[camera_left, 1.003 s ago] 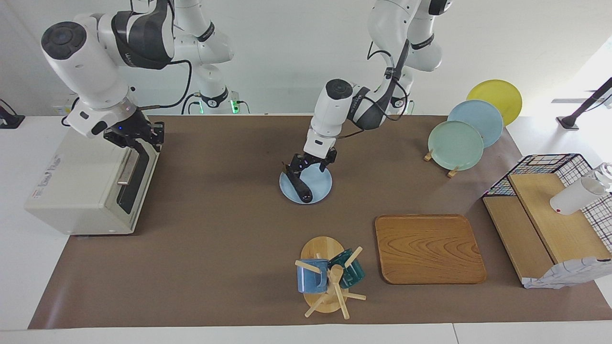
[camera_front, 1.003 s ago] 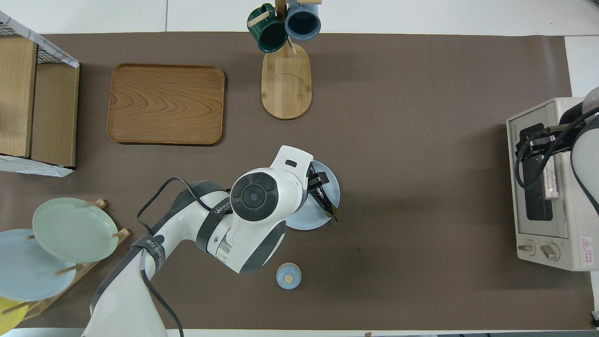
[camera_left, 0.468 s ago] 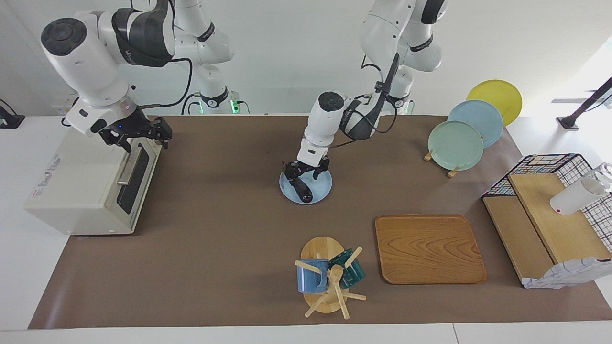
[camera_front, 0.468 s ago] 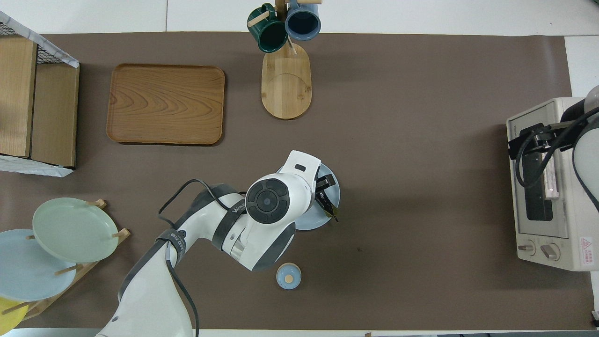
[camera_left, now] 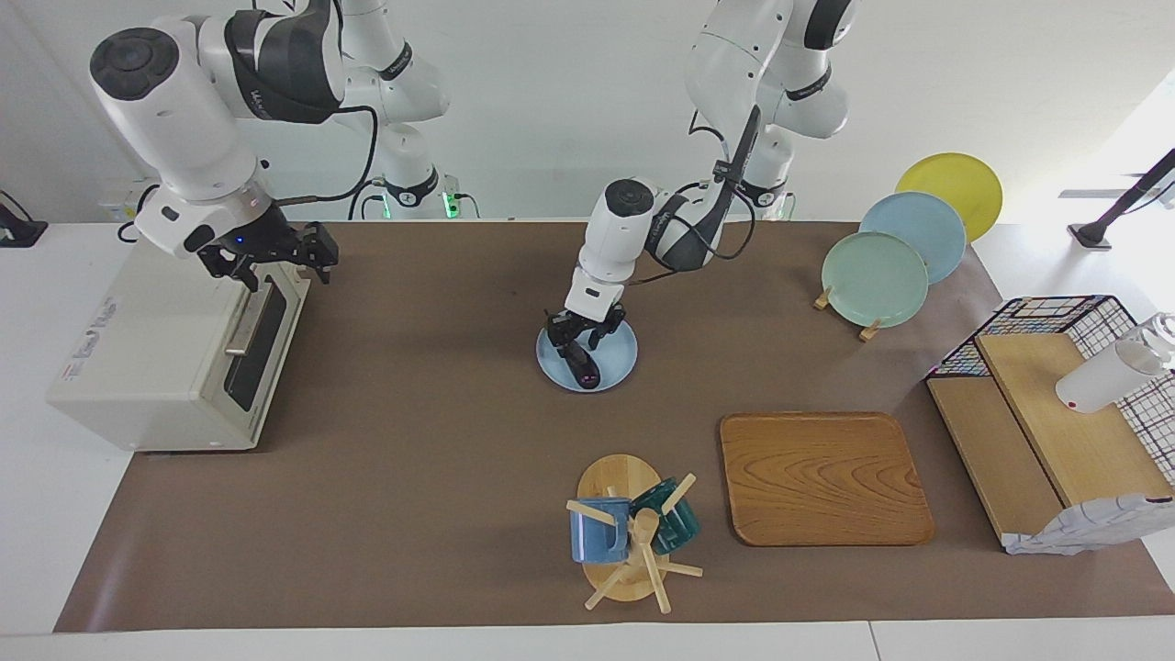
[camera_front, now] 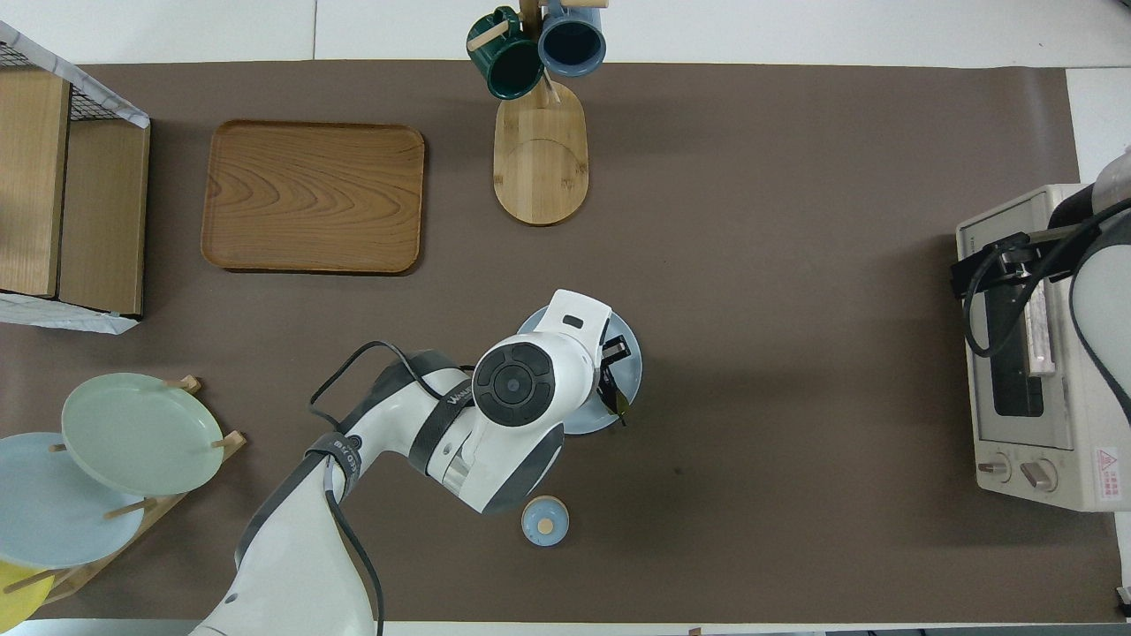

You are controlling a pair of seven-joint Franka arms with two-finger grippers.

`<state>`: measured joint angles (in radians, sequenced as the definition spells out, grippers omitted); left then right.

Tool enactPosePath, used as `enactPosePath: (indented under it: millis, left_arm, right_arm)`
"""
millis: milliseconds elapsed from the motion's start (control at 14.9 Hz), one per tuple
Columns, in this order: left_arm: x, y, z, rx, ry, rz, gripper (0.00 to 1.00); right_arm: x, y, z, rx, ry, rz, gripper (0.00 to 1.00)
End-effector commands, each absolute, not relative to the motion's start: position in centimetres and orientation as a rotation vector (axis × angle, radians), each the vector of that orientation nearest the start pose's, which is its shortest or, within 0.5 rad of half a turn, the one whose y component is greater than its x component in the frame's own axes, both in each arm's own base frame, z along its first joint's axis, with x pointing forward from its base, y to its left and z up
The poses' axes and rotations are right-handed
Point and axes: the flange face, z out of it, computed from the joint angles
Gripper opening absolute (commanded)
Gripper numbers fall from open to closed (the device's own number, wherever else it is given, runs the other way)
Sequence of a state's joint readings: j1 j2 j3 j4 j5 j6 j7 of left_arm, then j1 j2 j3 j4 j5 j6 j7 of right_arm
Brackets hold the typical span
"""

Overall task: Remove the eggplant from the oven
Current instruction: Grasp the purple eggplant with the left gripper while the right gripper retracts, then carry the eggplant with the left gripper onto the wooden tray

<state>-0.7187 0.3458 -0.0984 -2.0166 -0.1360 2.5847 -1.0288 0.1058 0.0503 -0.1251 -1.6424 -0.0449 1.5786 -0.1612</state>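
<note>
The dark purple eggplant [camera_left: 580,363] lies on a small light-blue plate [camera_left: 617,367] at the middle of the table, outside the oven. It also shows in the overhead view [camera_front: 614,395], mostly under the arm. My left gripper [camera_left: 577,332] is low over the plate and closing on the eggplant's end nearer the robots. The cream-white oven [camera_left: 156,358] stands at the right arm's end of the table with its dark glass door shut. My right gripper [camera_left: 275,259] hovers just above the oven's top front edge, over the door handle.
A mug tree [camera_left: 633,532] with two mugs and a wooden tray [camera_left: 822,477] stand farther from the robots than the plate. A plate rack [camera_left: 881,275] and a wire basket with wooden boards [camera_left: 1056,413] are at the left arm's end. A small blue lid [camera_front: 544,521] lies nearer the robots.
My left gripper has come down over the plate and begun to close on the eggplant. My right gripper has opened wider above the oven.
</note>
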Motion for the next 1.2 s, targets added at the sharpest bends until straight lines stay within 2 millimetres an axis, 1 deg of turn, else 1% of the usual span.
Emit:
enactPosePath:
  millis: [0, 67, 134, 268, 334, 401, 468, 535, 602, 669, 803, 1137]
  left_arm:
    - [42.7, -45.6, 30.0, -3.339, -0.574, -0.078, 0.22]
    - [42.8, -45.5, 30.0, -3.337, -0.573, -0.075, 0.1]
    - [42.8, -45.4, 30.1, -3.335, -0.57, -0.076, 0.0]
    - [43.1, -44.9, 30.7, -3.324, -0.565, -0.066, 0.0]
    - [43.5, -44.4, 32.3, -3.323, -0.556, -0.083, 0.0]
    - [44.2, -43.3, 33.7, -3.316, -0.554, -0.097, 0.0]
    - [45.2, -41.8, 35.3, -3.31, -0.554, -0.1, 0.0]
    - [46.0, -40.4, 36.6, -3.303, -0.516, -0.094, 0.0]
    - [46.7, -39.2, 37.5, -3.296, -0.495, -0.086, 0.0]
    - [47.2, -38.5, 38.1, -3.292, -0.501, -0.086, 0.0]
    - [47.5, -38.4, 38.7, -3.291, -0.502, -0.082, 0.0]
    - [47.8, -38.2, 38.8, -3.292, -0.504, -0.087, 0.0]
  right_arm:
    - [56.6, -1.4, 56.8, -3.148, -0.195, 0.194, 1.0]
    - [56.5, -1.4, 56.8, -3.147, -0.195, 0.196, 1.0]
    - [56.5, -1.4, 56.8, -3.147, -0.195, 0.196, 1.0]
    - [56.5, -1.4, 56.7, -3.146, -0.192, 0.196, 1.0]
    - [56.4, -1.4, 56.8, -3.146, -0.194, 0.193, 1.0]
    - [56.4, -1.2, 56.9, -3.146, -0.197, 0.193, 1.0]
    - [56.4, -1.2, 56.9, -3.146, -0.197, 0.193, 1.0]
    - [56.4, -1.3, 56.9, -3.145, -0.197, 0.193, 1.0]
    - [56.4, -1.4, 56.9, -3.146, -0.194, 0.193, 1.0]
    - [56.4, -1.4, 56.9, -3.146, -0.194, 0.191, 1.0]
    - [56.4, -1.4, 56.9, -3.146, -0.194, 0.191, 1.0]
    - [56.4, -1.4, 56.9, -3.146, -0.194, 0.193, 1.0]
